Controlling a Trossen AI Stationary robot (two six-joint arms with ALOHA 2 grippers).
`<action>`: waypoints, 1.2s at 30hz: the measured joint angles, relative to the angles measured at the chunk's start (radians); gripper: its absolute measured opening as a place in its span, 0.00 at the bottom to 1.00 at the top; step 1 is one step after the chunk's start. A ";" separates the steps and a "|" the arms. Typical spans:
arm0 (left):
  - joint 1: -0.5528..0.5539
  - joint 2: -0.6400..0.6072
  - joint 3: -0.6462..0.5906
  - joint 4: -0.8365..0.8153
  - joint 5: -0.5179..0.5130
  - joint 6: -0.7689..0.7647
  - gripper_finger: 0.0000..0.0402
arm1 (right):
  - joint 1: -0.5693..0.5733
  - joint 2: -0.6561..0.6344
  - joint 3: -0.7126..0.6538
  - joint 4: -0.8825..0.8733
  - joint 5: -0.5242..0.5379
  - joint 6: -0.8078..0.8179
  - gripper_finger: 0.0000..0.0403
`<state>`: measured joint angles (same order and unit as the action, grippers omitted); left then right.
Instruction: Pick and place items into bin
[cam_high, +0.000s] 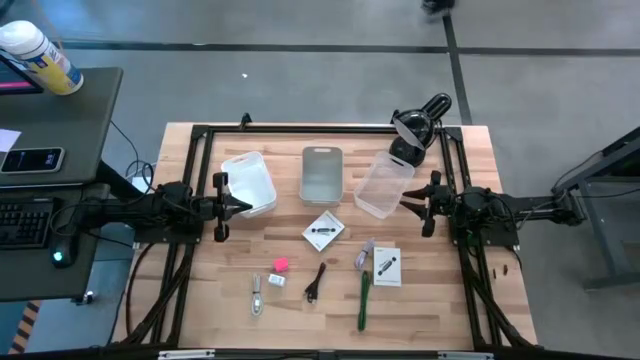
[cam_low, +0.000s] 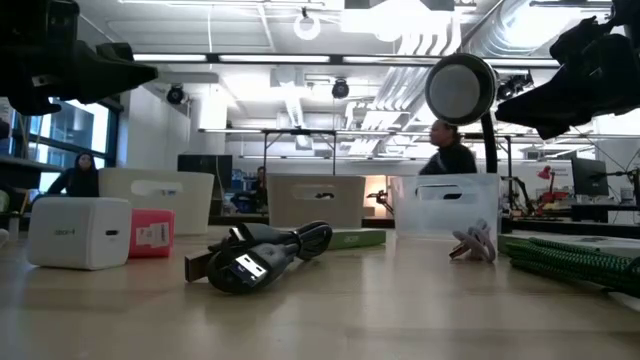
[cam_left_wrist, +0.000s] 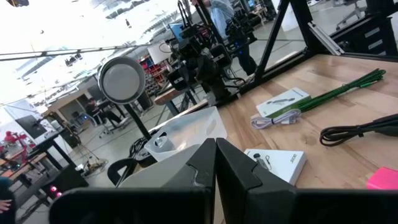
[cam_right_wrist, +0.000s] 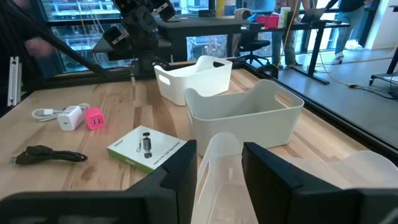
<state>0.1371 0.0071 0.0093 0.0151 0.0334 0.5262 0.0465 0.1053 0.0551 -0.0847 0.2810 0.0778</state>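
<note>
Figure: overhead and wrist views at an early stage of the sort. I judge that almost nothing is done: the three bins at the far half of the table (cam_high: 200, 290) look unfilled. These are the white bin (cam_high: 250, 183) at about 10 o'clock from the table's middle, the grey bin (cam_high: 322, 173) at 12 o'clock, and the clear bin (cam_high: 381, 184) at 1 o'clock.

The items all lie loose on the near half. One white box (cam_high: 323, 231) sits at the centre; the pink block (cam_high: 281, 264) and a white charger (cam_high: 276, 281) lie at 7 o'clock, with a pale cable (cam_high: 257, 296) beside them. The black USB cable is at 6 o'clock, the green braided cable at 5 o'clock, a second white box (cam_high: 387, 266) and the silvery piece (cam_high: 366, 251) at 4 o'clock. Every one of these is left to move.

My left gripper (cam_high: 232, 205) hovers at the white bin's near edge, fingers clenched on nothing. My right gripper (cam_high: 415, 203) hangs at the clear bin's rim; the right wrist view shows that rim between its fingers (cam_right_wrist: 177, 180), yet I cannot tell whether they pinch it.

Obstacles: a black stand with a round head (cam_high: 418, 125) rises at 1 o'clock behind the clear bin, and the dark frame rails (cam_high: 300, 128) border the table.
</note>
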 joint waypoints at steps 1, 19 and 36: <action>0.000 0.000 0.000 0.000 0.000 0.000 0.00 | 0.000 0.000 0.000 0.000 0.000 0.000 0.29; 0.000 0.000 0.000 0.000 0.000 0.000 0.00 | 0.000 0.000 0.000 0.000 0.000 0.000 0.29; 0.000 0.000 0.000 0.047 -0.009 -0.140 0.00 | 0.000 0.000 0.000 0.000 0.000 0.000 0.29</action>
<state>0.1371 0.0067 0.0093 0.0617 0.0246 0.3858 0.0467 0.1055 0.0551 -0.0848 0.2810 0.0776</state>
